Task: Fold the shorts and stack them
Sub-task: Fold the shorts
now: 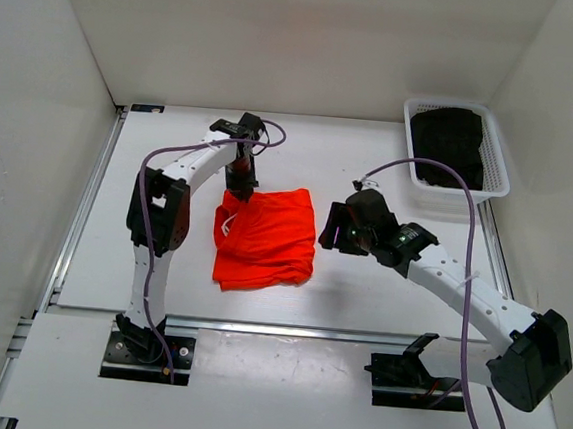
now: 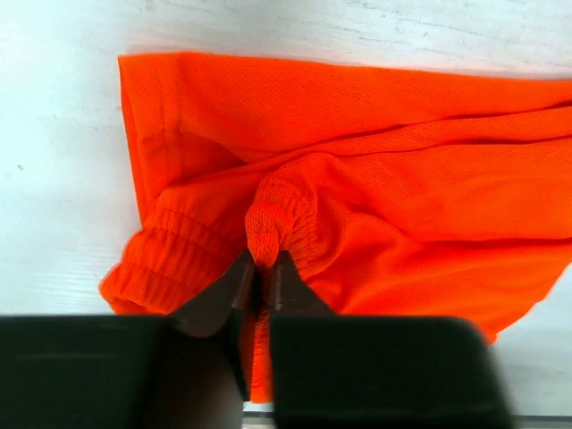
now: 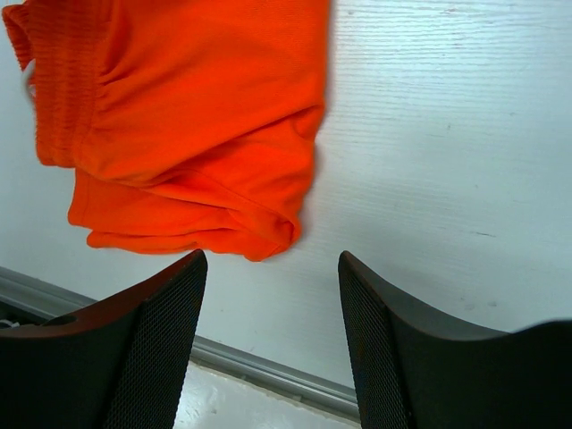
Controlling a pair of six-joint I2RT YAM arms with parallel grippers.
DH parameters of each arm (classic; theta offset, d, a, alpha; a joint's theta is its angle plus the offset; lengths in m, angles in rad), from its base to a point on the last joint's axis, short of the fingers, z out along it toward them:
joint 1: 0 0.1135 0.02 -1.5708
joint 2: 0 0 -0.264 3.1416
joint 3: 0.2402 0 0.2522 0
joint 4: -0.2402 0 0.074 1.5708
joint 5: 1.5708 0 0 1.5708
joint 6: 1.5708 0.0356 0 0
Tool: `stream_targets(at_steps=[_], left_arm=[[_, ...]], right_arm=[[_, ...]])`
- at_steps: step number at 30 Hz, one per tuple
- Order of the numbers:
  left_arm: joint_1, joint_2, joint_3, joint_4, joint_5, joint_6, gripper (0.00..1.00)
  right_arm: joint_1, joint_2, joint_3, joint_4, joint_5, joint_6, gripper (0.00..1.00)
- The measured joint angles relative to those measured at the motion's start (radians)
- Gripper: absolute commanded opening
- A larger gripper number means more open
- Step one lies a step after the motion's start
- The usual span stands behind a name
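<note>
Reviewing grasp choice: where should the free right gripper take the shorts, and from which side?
The layered right edge of the shorts, from the right, low over the table: those folded layers face the open right gripper, while the left gripper is shut on the gathered waistband opposite.

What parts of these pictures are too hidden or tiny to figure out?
- Top view: the dark pile in the white plastic basket is too small and dark to identify.
- Right wrist view: the bright orange-red fabric shorts are cut off by the top and left edges.
- Left wrist view: the shut left jaws hide the shorts' near edge.
</note>
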Motion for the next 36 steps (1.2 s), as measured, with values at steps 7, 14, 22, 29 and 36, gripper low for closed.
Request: stream_targets(at_steps=[7, 14, 22, 29, 36], left_arm=[[0.024, -0.068, -0.039, -0.011, 0.028, 0.021, 0.10], [0.138, -0.233, -0.196, -0.013, 0.101, 0.082, 0.59], [0.192, -0.249, -0.291, -0.023, 0.068, 0.098, 0.70], [0.129, -0.441, -0.314, 0.006, 0.003, 0.074, 0.10], [0.098, -0.330, -0.430, 0.107, 0.002, 0.066, 0.10]], right_arm=[[-0.021, 0.001, 0.001, -0.028, 0.005, -0.008, 0.67], [-0.006, 0.130, 0.096, -0.037, -0.005, -0.051, 0.66], [0.097, 0.410, 0.290, -0.026, -0.064, -0.088, 0.47], [0.144, 0.589, 0.341, -0.029, -0.106, -0.077, 0.03], [0.142, 0.706, 0.341, -0.039, -0.055, -0.006, 0.01]])
